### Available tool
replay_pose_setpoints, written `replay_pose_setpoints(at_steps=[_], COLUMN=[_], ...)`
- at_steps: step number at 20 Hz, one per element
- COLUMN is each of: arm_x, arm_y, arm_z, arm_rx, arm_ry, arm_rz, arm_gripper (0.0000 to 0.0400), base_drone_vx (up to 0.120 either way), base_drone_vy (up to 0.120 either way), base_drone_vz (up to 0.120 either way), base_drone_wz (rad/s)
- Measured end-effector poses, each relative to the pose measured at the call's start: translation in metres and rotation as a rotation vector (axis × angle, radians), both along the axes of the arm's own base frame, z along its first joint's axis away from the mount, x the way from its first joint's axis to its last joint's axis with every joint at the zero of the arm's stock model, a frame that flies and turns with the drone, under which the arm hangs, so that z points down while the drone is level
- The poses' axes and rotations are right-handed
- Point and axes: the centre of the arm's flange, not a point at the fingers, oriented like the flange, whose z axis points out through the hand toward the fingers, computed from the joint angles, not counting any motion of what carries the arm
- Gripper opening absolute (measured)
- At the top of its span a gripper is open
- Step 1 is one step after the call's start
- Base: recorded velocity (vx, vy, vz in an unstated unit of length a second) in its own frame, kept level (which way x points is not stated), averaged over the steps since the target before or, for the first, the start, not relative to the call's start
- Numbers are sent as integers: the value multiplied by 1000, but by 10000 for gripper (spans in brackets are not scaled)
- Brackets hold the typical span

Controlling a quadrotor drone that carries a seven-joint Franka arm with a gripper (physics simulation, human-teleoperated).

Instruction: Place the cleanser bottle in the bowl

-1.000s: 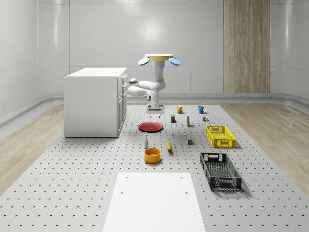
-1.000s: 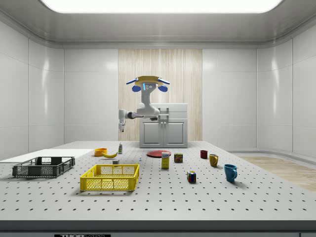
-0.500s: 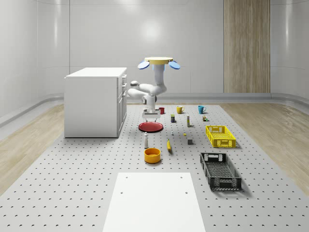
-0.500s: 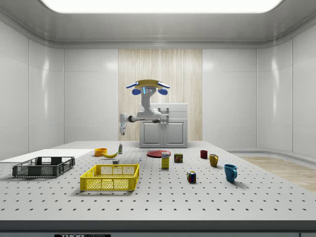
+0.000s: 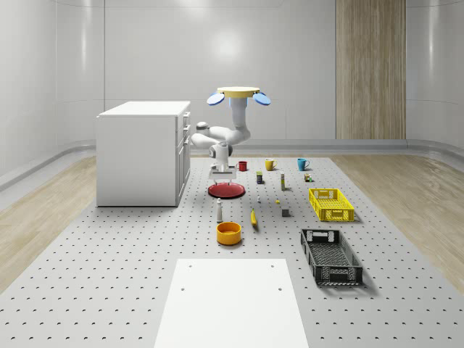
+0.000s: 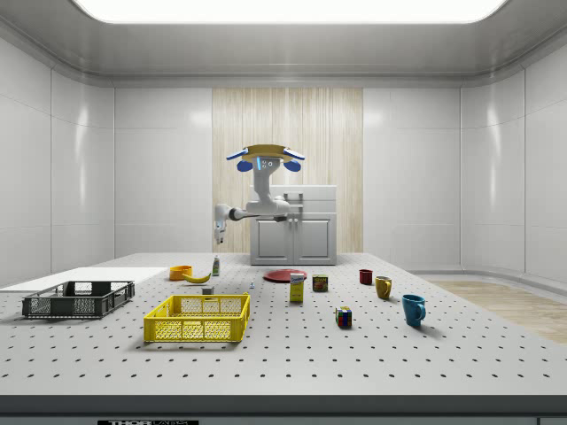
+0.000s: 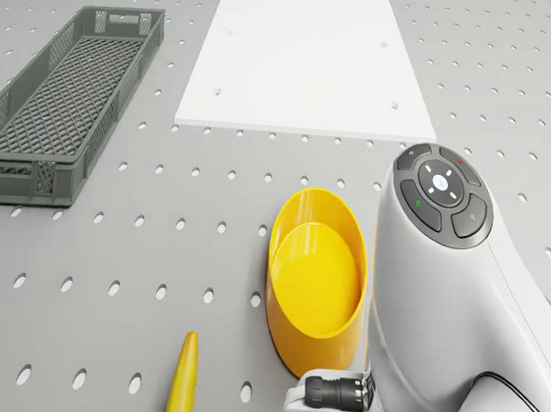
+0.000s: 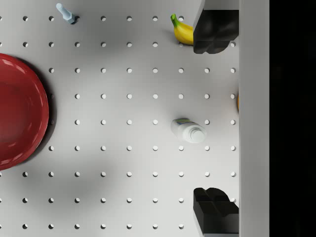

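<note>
While drone hovers over bowl, hand spread (fingers apart) above cleanser bottle.

On the grey perforated surface a round yellow bowl sits beside the white robot arm, with a yellow banana's tip, a dark grey mesh crate and a white rectangular panel around.

Glossy red plate, matt perforated table.
</note>
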Motion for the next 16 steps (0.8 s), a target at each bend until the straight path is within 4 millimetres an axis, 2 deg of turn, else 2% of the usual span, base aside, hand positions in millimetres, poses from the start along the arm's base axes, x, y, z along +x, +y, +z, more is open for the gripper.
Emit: replay_pose_setpoints(at_steps=[11, 16], arm_x=[9, 10], arm_y=[5, 17], arm_z=[40, 51], arm_rx=[0, 0], arm_ry=[0, 0], arm_rz=[0, 0], arm_gripper=[400, 400], base_drone_vx=[0, 0], base_drone_vy=[0, 0], base_drone_vz=[0, 0], base_drone_wz=[0, 0])
